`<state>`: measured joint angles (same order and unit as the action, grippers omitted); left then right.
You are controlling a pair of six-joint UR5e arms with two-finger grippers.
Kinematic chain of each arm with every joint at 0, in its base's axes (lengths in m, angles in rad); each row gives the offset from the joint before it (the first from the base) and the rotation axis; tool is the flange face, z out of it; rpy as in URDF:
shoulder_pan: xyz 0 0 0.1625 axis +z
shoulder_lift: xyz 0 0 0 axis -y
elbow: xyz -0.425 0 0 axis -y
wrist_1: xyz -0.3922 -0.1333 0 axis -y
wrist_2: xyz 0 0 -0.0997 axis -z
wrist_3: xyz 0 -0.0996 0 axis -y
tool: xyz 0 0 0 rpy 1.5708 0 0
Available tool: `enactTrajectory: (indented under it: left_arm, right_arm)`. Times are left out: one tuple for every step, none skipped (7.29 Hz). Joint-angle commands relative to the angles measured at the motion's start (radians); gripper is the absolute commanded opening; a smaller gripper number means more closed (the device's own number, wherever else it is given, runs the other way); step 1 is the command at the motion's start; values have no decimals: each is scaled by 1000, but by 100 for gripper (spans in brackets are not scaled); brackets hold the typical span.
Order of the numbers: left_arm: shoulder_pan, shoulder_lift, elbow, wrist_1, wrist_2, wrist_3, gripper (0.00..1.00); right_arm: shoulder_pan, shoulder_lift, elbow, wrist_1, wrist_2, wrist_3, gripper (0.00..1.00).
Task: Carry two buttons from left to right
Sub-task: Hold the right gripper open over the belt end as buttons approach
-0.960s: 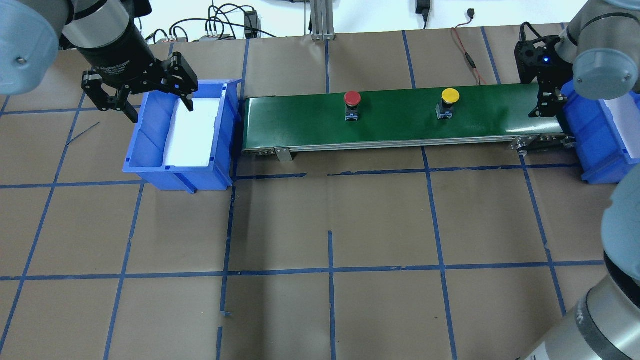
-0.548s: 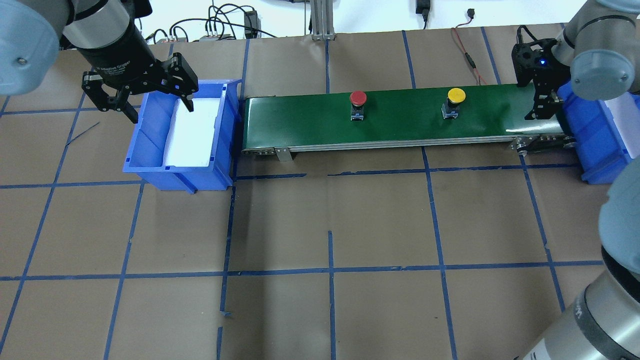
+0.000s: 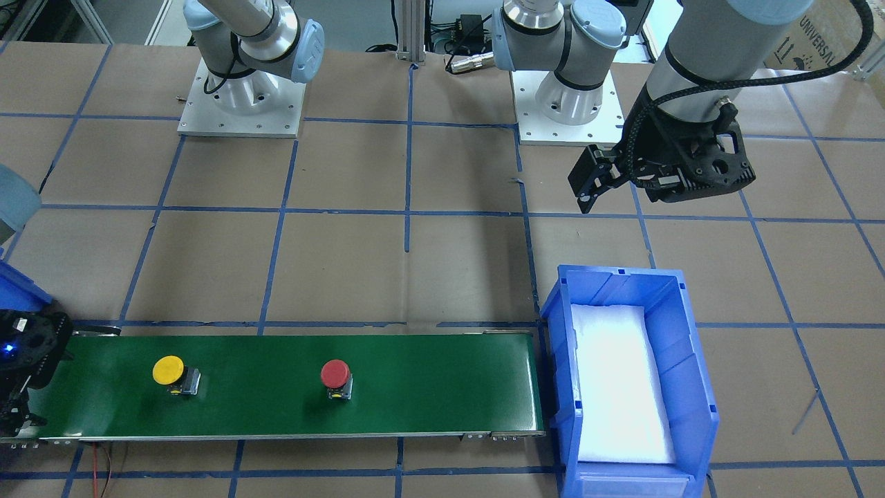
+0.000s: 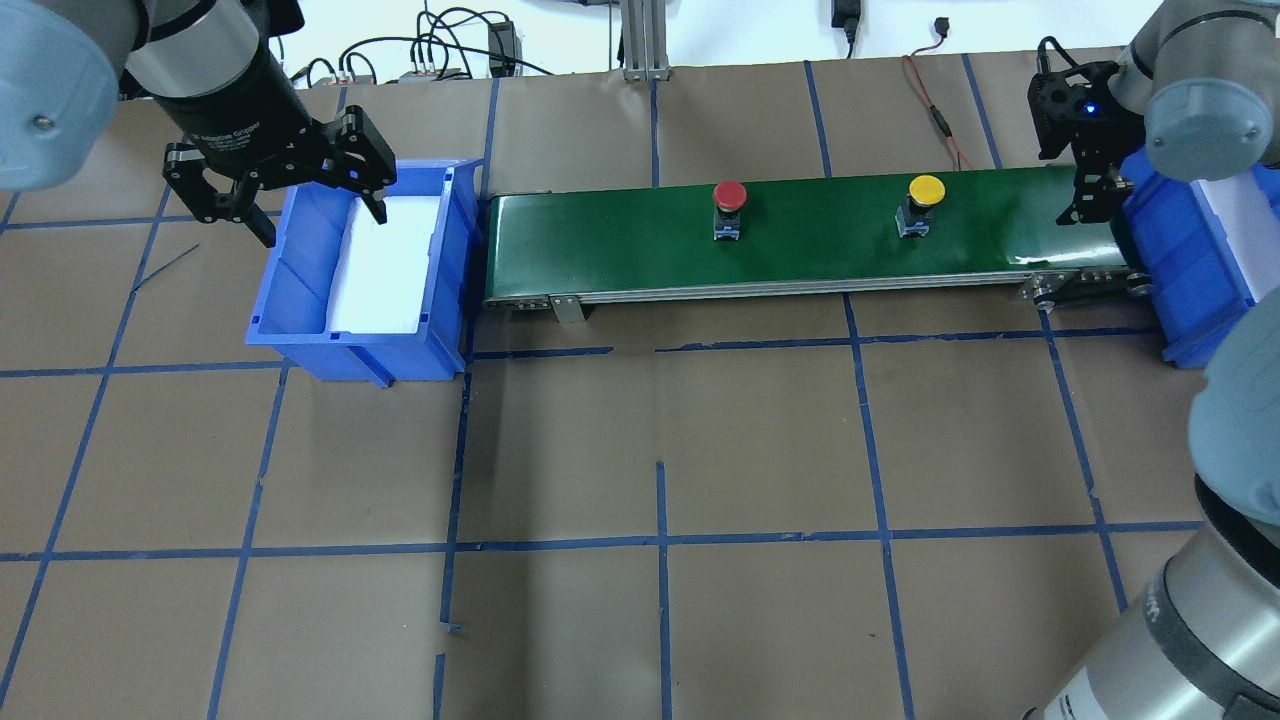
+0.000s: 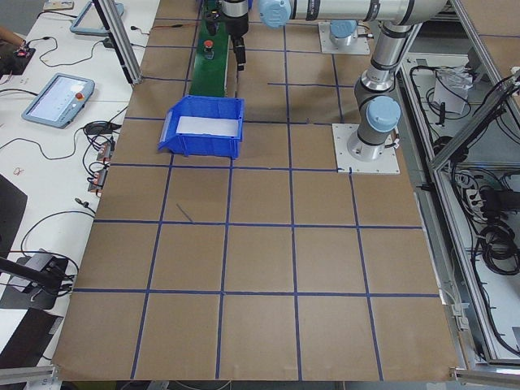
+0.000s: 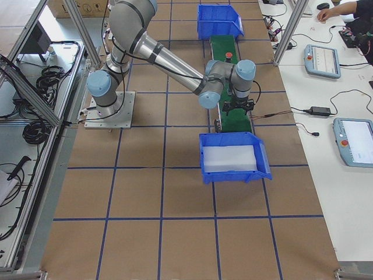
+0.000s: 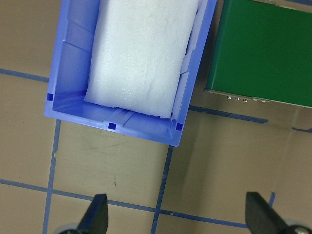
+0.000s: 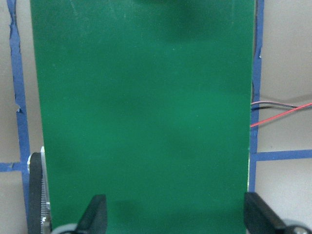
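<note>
Two buttons ride upright on the green conveyor belt (image 4: pixel 800 245). The red button (image 4: pixel 729 195) (image 3: pixel 335 374) is near the belt's middle. The yellow button (image 4: pixel 925 190) (image 3: pixel 168 370) is further toward the right end. My left gripper (image 4: pixel 323 225) (image 7: pixel 178 217) hangs open and empty over the back edge of the left blue bin (image 4: pixel 300 265). My right gripper (image 4: pixel 1090 200) (image 8: pixel 176 217) hovers open over the belt's right end, with only bare belt between its fingers. The yellow button is a short way off from it.
The left bin (image 7: pixel 73 58) holds only a white foam pad. A second blue bin (image 4: pixel 1180 260) with white padding stands past the belt's right end. Cables lie behind the belt (image 4: pixel 930 110). A person's hand rests by tablets on the side desk (image 6: pixel 329 11).
Both buttons have travelled to the right along the belt. The right gripper has shifted slightly back over the belt's end. The left gripper has stayed put.
</note>
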<state>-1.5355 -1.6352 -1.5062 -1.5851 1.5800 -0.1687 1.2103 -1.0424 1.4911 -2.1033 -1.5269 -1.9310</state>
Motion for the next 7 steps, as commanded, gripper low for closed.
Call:
enactTrajectory:
  left_arm:
    - [0, 0, 1, 1, -1, 0, 100]
    - [0, 0, 0, 1, -1, 0, 100]
    - [0, 0, 0, 1, -1, 0, 100]
    - [0, 0, 0, 1, -1, 0, 100]
    - [0, 0, 0, 1, -1, 0, 100]
    - [0, -2, 1, 1, -1, 0, 100]
    - [0, 0, 0, 1, -1, 0, 100]
  right_arm:
    - [0, 7, 0, 5, 8, -9, 100]
    - [0, 1, 0, 3, 1, -35, 100]
    - [0, 5, 0, 3, -1, -54, 100]
    - [0, 4, 0, 3, 7, -55, 100]
    - [0, 4, 0, 2, 7, -68, 100]
    - [0, 4, 0, 2, 8, -65, 100]
    - [0, 4, 0, 2, 8, -56, 100]
